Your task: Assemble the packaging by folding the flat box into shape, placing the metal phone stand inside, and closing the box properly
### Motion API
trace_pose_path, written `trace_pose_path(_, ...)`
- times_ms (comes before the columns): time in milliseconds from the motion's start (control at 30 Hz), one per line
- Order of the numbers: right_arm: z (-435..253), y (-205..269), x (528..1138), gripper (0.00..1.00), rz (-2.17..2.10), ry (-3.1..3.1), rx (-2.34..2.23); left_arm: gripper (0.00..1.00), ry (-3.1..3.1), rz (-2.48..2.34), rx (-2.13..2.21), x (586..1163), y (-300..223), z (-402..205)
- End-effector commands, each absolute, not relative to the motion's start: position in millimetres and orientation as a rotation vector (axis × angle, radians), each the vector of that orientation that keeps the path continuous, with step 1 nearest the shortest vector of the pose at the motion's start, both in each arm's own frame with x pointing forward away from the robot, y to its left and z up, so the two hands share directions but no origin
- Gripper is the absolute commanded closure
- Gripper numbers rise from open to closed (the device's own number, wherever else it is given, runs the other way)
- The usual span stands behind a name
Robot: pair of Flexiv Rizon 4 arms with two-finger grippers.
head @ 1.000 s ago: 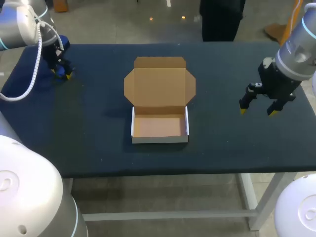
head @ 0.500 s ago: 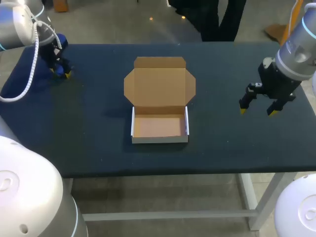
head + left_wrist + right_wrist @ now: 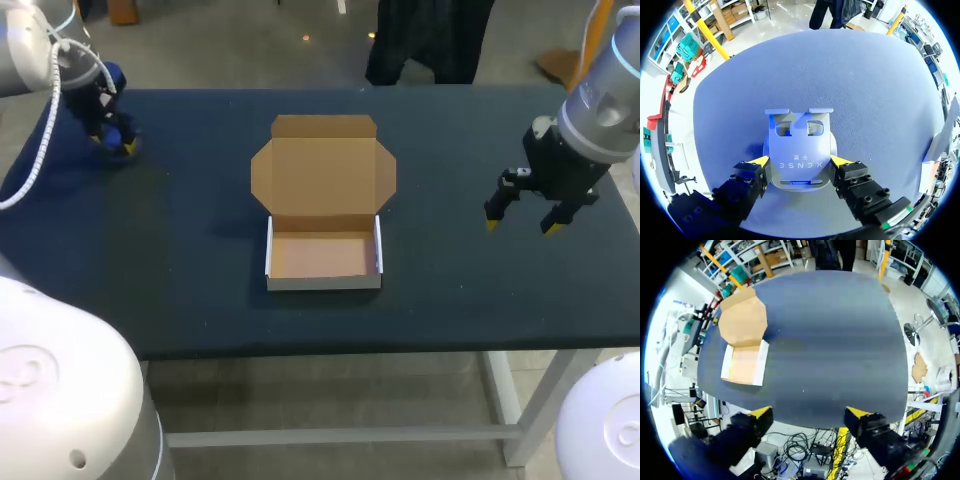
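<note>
Box [image 3: 323,257] at middle of table [image 3: 200,300], tray part toward near edge; lid [image 3: 323,165] lies open, flat on table just behind tray, joined along tray's back wall; left gripper [image 3: 115,145] near table's far-left corner, well left of box; phone stand [image 3: 800,150] between its fingers, touching both; right gripper [image 3: 519,226] over table's right side, level with box's back wall, well apart from box.

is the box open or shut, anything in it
Open and empty: the box has its lid folded back, bare cardboard inside.
</note>
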State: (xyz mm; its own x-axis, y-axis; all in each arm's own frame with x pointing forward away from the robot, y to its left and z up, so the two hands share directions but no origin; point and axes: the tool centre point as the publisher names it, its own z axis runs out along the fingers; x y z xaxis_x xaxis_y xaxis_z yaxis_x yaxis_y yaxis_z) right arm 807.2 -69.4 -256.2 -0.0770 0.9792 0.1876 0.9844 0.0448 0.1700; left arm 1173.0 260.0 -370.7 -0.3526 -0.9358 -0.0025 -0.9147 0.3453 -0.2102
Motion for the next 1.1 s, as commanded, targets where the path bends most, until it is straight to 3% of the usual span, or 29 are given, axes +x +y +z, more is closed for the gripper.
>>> trace_pose_path(33,-254.4,-69.8,806.8,0.00,-0.391,-2.256,-2.118,1.00,2.433,-0.276,-1.701,1141.0,257.2,-350.7)
trace_pose_path(233,-255.8,-71.4,809.3,0.00,-0.491,-2.355,-2.023,1.00,2.428,-0.292,-1.700,1116.6,250.9,-336.8)
trace_pose_path(500,-261.4,-61.4,816.8,0.00,-0.762,-2.646,-1.553,1.00,2.467,-0.323,-1.660,1074.8,233.4,-314.7)
trace_pose_path(1100,-271.3,-46.9,804.3,0.00,-0.786,-2.973,-0.805,1.00,2.570,-0.334,-1.561,985.1,177.8,-281.6)
